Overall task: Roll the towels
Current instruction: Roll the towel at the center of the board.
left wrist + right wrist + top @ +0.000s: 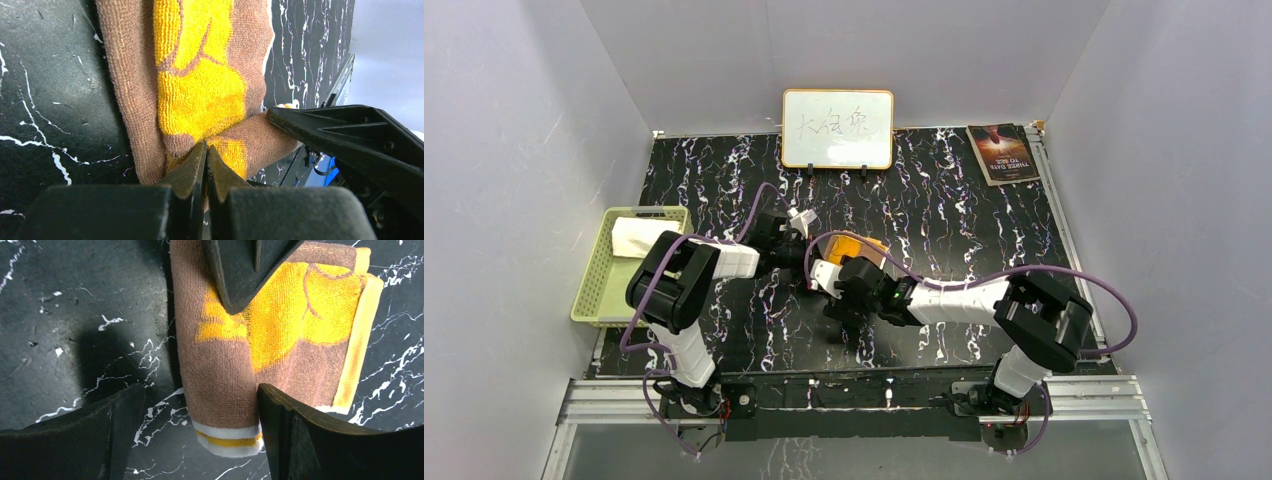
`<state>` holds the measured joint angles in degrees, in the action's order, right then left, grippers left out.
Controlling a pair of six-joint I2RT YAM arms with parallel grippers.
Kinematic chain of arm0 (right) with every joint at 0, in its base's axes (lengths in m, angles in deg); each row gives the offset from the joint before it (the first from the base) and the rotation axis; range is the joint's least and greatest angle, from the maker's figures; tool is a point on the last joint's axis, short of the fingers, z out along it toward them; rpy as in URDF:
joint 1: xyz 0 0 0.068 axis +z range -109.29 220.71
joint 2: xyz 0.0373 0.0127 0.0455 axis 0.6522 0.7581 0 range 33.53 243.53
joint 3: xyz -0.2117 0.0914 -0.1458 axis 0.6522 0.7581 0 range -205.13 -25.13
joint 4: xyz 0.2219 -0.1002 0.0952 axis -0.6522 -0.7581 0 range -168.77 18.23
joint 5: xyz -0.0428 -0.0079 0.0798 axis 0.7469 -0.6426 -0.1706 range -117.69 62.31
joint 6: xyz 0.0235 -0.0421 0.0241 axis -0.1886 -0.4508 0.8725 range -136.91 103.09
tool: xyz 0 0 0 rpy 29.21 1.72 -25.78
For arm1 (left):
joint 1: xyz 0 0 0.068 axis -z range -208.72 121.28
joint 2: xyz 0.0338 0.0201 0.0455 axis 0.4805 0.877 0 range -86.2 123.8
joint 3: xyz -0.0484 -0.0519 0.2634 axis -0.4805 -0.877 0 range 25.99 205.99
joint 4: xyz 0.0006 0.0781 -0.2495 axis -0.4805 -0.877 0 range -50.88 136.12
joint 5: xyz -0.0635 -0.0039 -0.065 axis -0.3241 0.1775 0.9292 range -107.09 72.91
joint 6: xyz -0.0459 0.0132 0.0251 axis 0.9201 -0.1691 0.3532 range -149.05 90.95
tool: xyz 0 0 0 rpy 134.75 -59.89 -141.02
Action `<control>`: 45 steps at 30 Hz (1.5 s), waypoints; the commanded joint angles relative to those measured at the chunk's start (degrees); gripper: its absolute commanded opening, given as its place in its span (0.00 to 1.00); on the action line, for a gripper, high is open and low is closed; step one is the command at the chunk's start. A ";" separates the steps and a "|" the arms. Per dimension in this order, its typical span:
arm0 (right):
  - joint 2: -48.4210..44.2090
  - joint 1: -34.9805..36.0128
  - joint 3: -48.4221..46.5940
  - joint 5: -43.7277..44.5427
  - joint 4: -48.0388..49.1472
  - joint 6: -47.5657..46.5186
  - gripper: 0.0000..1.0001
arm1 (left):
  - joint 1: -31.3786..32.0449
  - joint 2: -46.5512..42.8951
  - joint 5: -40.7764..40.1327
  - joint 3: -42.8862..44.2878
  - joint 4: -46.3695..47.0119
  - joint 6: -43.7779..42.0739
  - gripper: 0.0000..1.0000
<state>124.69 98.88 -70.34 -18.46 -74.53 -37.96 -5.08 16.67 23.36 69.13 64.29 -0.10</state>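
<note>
The orange-and-dark-brown towel [280,335] lies on the black marbled table, partly rolled, its rolled end with white and yellow stripes [227,437] towards the right wrist camera. It also shows in the top view [866,248]. My left gripper [206,146] is shut, its tips pinching a fold of this towel at the crease beside the roll. My right gripper [200,425] is open and straddles the rolled end, one finger [300,425] against the roll's side. The cream towel [637,237] lies folded in the basket.
A pale green slotted basket [604,290] stands at the table's left edge. A whiteboard [837,128] stands at the back middle and a dark booklet [1002,152] lies at the back right. White walls enclose the table.
</note>
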 commanded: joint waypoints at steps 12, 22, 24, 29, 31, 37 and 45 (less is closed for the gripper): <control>6.13 -4.00 -1.81 -5.85 0.55 4.50 0.40 | 0.19 3.40 -7.09 -3.28 -12.40 -3.99 0.00; 6.32 -5.74 -4.35 -10.23 -5.99 10.87 0.10 | -3.67 -3.39 -5.43 -1.86 -18.00 -4.43 0.00; 4.82 -6.77 -5.41 -13.52 -7.14 11.67 0.09 | -5.53 -7.31 -5.01 -0.28 -20.84 -5.02 0.00; 3.05 -9.09 -11.87 -27.63 -14.19 12.27 0.08 | -11.74 -17.75 -5.02 5.19 -28.60 -7.04 0.28; 3.51 -9.98 -15.08 -34.09 -17.06 12.63 0.09 | -13.71 -20.82 -4.98 6.90 -30.64 -7.75 0.37; 4.83 -17.16 -16.32 -53.81 -14.10 19.03 0.10 | -14.94 -24.20 -0.84 7.43 -31.10 -9.26 0.43; 13.85 -23.73 -17.26 -65.62 -11.29 27.91 0.12 | -14.85 -26.26 5.31 1.71 -23.74 -5.32 0.38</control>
<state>134.09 75.95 -85.03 -74.89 -87.67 -15.52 -20.07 -7.11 23.86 73.13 37.95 -7.60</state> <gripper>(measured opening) 0.157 0.389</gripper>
